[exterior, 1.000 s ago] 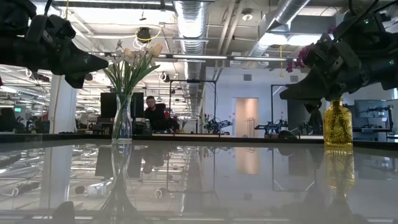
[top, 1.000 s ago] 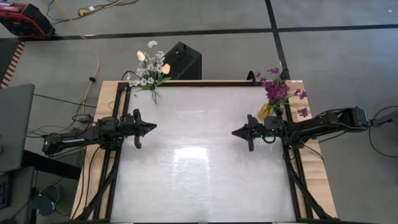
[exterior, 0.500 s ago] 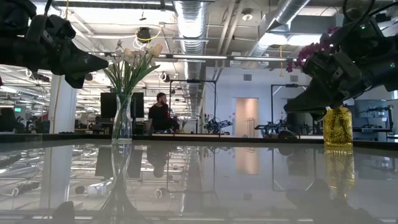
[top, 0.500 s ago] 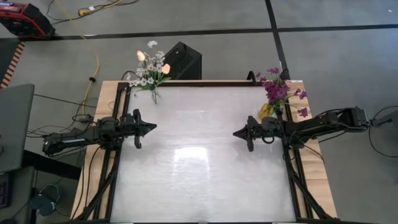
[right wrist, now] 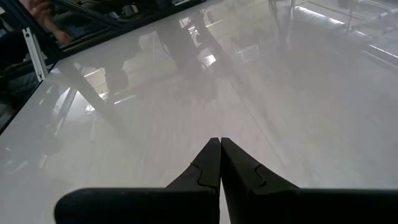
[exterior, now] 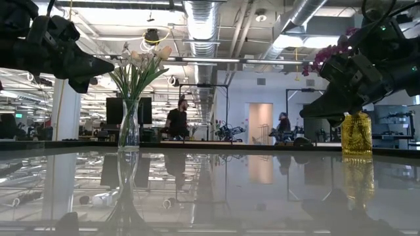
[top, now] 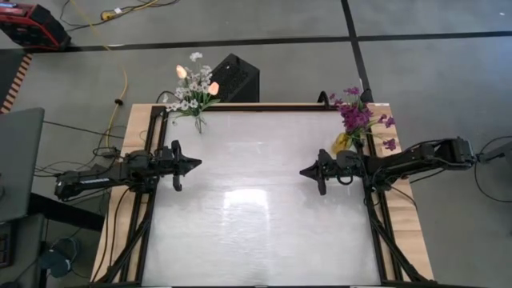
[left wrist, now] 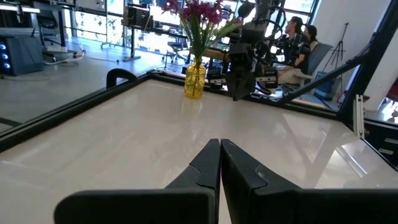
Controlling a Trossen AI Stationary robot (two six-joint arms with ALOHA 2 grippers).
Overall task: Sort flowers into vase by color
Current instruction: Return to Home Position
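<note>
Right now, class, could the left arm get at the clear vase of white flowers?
Probably yes: the table between the left arm, jaws shut, and the clear vase holds nothing.

yellow vase (exterior: pixel 356 137) top hidden behind right arm (exterior: pixel 367 65), distant people (exterior: pixel 176 123) too small to make out

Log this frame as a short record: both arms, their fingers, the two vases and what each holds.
left gripper: over the table's left side, fingers shut, holding nothing
right gripper: over the right side, close to the yellow vase, fingers shut, holding nothing
clear vase: far left corner, holds white sprays and peach tulips
yellow vase: far right side, holds purple flowers
loose flowers: none in view
sorting: looks finished
</note>
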